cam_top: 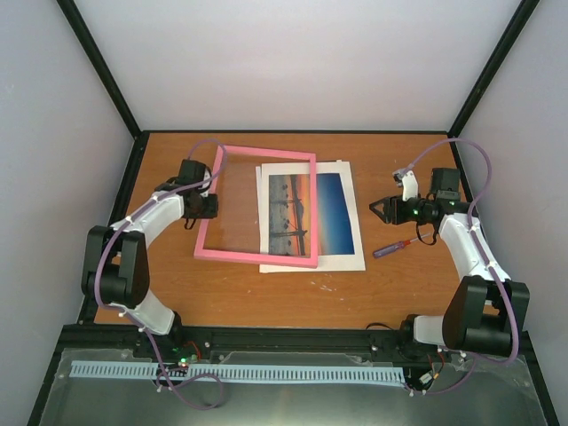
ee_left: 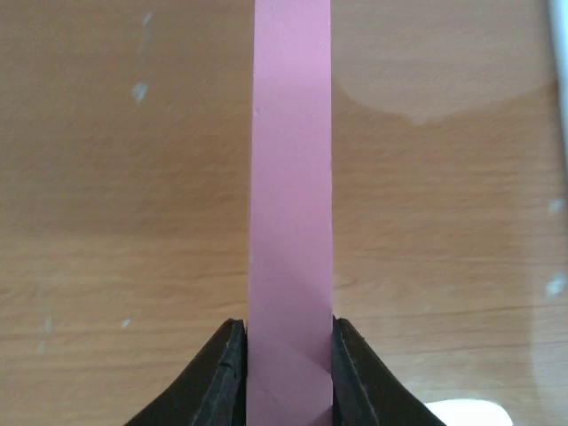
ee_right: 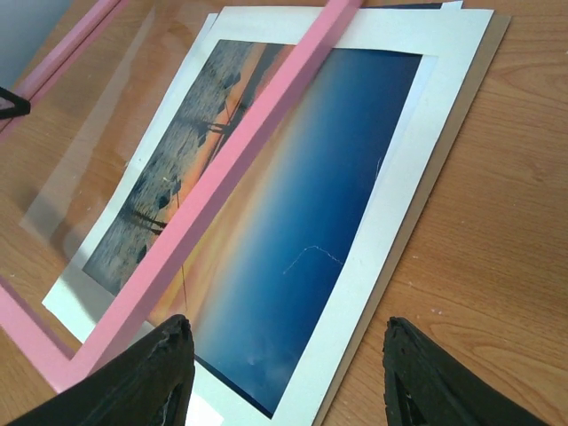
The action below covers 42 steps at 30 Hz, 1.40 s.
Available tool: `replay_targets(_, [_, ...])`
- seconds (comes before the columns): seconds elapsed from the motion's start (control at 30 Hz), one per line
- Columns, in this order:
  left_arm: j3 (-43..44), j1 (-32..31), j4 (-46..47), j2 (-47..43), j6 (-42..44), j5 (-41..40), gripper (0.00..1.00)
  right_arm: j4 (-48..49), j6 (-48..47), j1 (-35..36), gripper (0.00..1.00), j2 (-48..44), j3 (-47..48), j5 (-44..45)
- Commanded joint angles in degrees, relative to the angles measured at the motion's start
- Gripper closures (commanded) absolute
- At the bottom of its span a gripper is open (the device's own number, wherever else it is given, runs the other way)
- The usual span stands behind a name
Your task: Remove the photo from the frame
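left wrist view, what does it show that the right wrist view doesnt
Left wrist only: the left jaws clamped on one bar of the pink frame, seen close up. Right wrist only: the photo on its white sheet, a frame bar crossing over them, and the right jaws standing open, holding nothing. Both: the pink frame and the wooden table.

In the top view the frame point(cam_top: 257, 255) lies centre-left on the table point(cam_top: 266, 302), its right rail across the photo point(cam_top: 333, 213). The photo lies on a sheet point(cam_top: 351, 261) at centre. My left gripper point(cam_top: 209, 206) is at the frame's left rail. My right gripper point(cam_top: 377, 211) is right of the sheet, with the screwdriver point(cam_top: 391, 249) just below it.
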Motion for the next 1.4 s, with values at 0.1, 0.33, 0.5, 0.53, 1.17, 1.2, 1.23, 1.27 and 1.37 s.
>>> replay_targets(0.1, [-3.94,2.69,2.14,-3.85,-0.86,-2.55,0.99,-0.43,-0.68,-0.44,0.42,-1.69,1.37,-1.29])
replay_targets(0.33, [-5.14,4.13,0.92,-0.87,-0.37,-17.41,0.88,-0.50,-0.57,-0.56,0.42,-1.33,1.33,-1.42])
replay_targets(0.5, [-4.12,7.56,0.30,1.71,-1.99,-28.67,0.50,-0.52,-0.67,-0.53,0.42,-1.11,1.28,-1.49])
replay_targets(0.53, [-4.02,7.70,1.20,1.39,-1.34,-27.98,0.49,-0.57,-0.68,-0.55,0.42,-1.09,1.22,-1.57])
replay_targets(1.17, [7.66,-19.97,0.23,-2.55,-19.34,-9.50,0.45,-0.26,-0.68,-0.57,0.42,0.31,1.14,-0.59])
replay_targets(1.2, [9.01,-21.77,0.22,-0.93,-20.17,-9.07,0.46,-0.24,-0.60,-0.55,0.42,0.29,1.11,-0.49])
replay_targets(1.23, [10.30,-23.47,0.29,0.76,-21.26,-9.05,0.46,-0.17,-0.57,-0.55,0.42,0.30,1.04,-0.45])
replay_targets(1.27, [11.35,-24.78,0.64,2.56,-21.89,-8.68,0.46,-0.08,-0.59,-0.56,0.42,0.35,1.02,-0.40])
replay_targets(1.37, [14.59,-27.76,1.45,8.38,-23.01,-7.53,0.47,-0.13,-0.55,-0.53,0.42,0.87,1.02,-0.36])
